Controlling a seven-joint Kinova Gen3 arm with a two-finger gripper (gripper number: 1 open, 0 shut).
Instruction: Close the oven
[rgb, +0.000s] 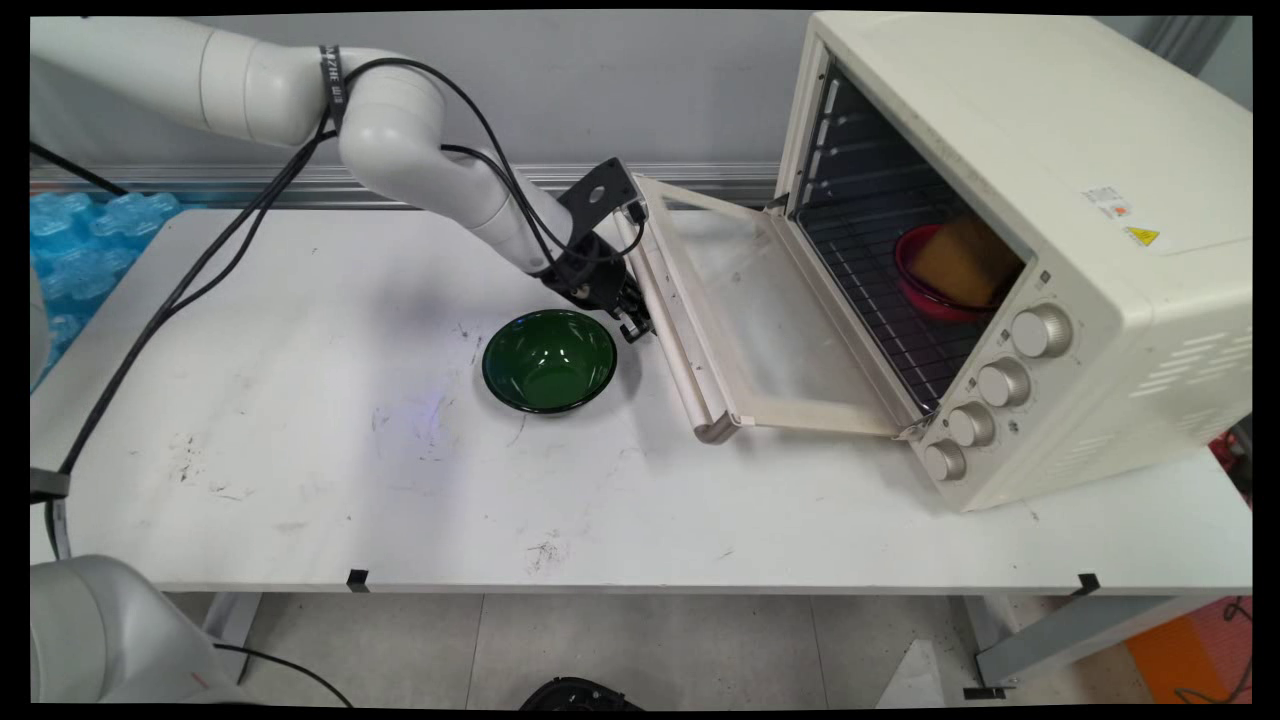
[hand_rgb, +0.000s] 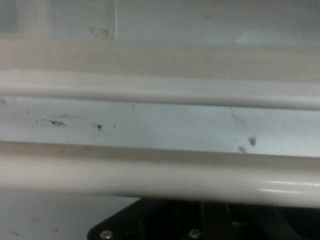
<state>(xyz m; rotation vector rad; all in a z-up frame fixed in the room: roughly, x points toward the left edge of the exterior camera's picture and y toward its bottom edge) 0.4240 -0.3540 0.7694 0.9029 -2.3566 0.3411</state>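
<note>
Sitting right at the open oven door's handle (rgb: 672, 330) is the pincer (rgb: 634, 322), state can't be told tbh; green bowl (rgb: 549, 360) parked just left on the surface (rgb: 300, 450).

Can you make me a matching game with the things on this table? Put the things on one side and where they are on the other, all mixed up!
Things:
1. green bowl
2. red bowl
3. gripper
4. oven door

Places or states:
A. on the rack inside the toaster oven
B. folded down open
C. empty, on the table
D. at the door's handle bar

Pairs: 1-C, 2-A, 3-D, 4-B
</note>
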